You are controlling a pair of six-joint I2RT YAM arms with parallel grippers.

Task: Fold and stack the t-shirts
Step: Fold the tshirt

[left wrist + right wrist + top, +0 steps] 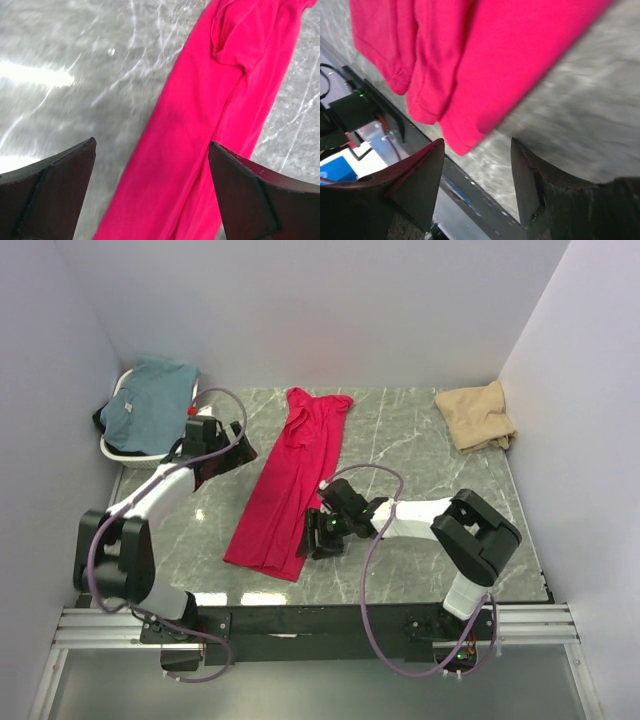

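Observation:
The crimson red t-shirt (pixel 288 480) lies folded into a long narrow strip down the middle of the table; it also shows in the left wrist view (pixel 210 130) and the right wrist view (pixel 470 55). The tan t-shirt (pixel 478 416) lies folded at the back right. The teal t-shirt (pixel 150 402) lies in the white basket (pixel 122 452) at the back left. My left gripper (pixel 238 445) is open and empty, above the table left of the red strip's upper part. My right gripper (pixel 312 540) is open and empty, next to the strip's near right corner.
The table's near edge (pixel 465 190) with a black rail and cabling runs just below the red shirt's hem. White walls close in the back and both sides. Bare marble (pixel 410 450) lies between the red and tan shirts.

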